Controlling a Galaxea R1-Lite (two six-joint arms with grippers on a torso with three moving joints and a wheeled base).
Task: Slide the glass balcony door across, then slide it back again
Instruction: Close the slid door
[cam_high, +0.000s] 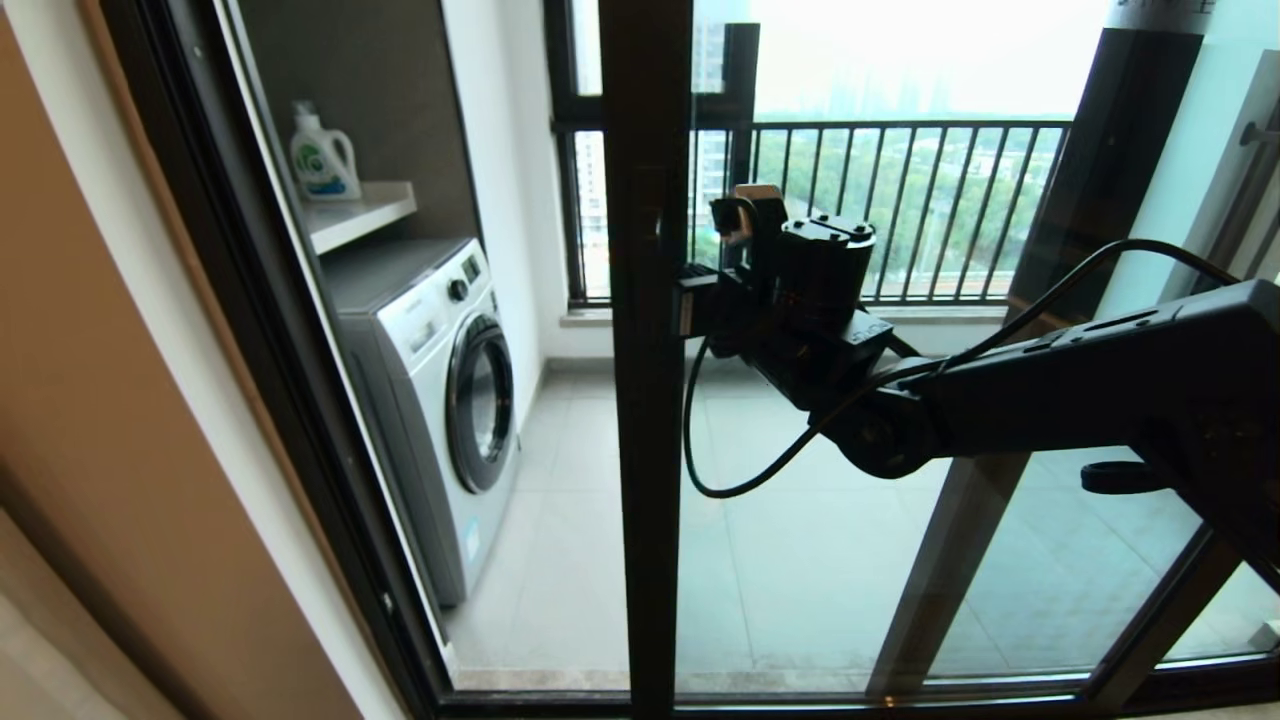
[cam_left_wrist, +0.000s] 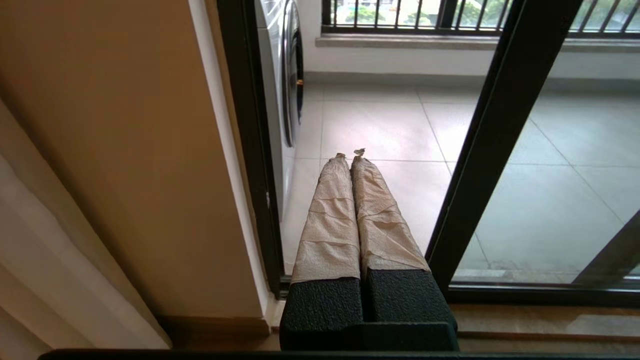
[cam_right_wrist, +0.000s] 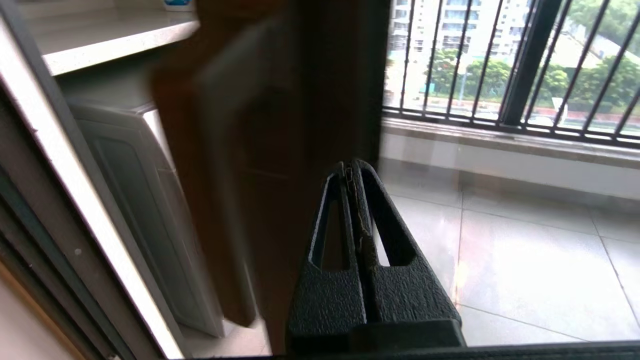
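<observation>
Right gripper (cam_high: 690, 305), fingers pressed together, touches the glass balcony door (cam_high: 645, 450) upright at its 3 o'clock side; left gripper (cam_left_wrist: 350, 156) pressed together, idle.

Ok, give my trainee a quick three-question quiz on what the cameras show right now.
1. True or false: the left gripper and the right gripper both have their jaws open.
2. Which arm reaches to the dark upright of the glass balcony door? A) left B) right
3. Fill in: the detergent bottle stands on a ___ above the washing machine.
Key: 1 false, both shut; 2 B; 3 shelf.
</observation>
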